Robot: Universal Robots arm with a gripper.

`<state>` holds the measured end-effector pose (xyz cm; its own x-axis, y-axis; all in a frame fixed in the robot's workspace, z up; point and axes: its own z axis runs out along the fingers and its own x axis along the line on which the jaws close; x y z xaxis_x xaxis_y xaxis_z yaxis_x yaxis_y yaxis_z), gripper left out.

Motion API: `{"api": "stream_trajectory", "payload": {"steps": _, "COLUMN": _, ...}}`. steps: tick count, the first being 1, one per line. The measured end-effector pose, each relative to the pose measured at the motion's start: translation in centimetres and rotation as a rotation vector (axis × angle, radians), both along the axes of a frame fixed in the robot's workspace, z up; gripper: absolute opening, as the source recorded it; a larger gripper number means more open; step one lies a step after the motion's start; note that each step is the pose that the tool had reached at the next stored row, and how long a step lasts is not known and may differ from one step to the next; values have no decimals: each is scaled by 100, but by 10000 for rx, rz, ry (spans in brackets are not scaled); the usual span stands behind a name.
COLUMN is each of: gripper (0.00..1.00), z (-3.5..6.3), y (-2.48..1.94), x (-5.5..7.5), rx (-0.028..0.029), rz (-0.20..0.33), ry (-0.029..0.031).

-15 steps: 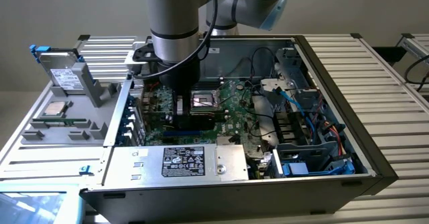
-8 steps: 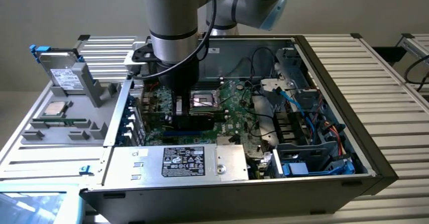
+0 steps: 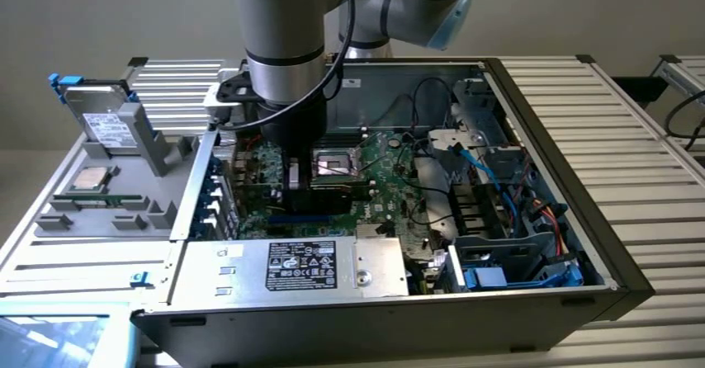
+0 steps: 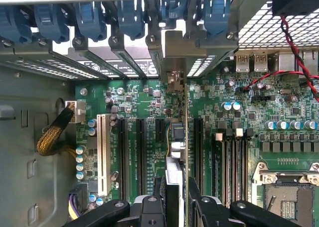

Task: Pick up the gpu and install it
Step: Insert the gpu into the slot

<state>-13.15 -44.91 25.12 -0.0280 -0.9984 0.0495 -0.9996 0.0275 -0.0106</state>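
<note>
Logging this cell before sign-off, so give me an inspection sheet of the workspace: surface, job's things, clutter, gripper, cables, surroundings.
Surface: ribbed metal table carrying an open computer case, motherboard exposed.
Job's things: the gpu edge-on, upright above the expansion slots.
Clutter: silver drive standing in a grey holder at the exterior view's left.
Gripper: gripper inside the case, shut on the gpu.
Cables: blue cables, red-black wire.
Surroundings: pale wall.
</note>
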Motion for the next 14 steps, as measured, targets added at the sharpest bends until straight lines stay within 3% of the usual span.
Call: {"api": "stream_trajectory", "payload": {"steps": 14, "gripper": 28, "z": -9, "y": 15, "x": -20, "rx": 1, "rz": 0, "ry": -1}}
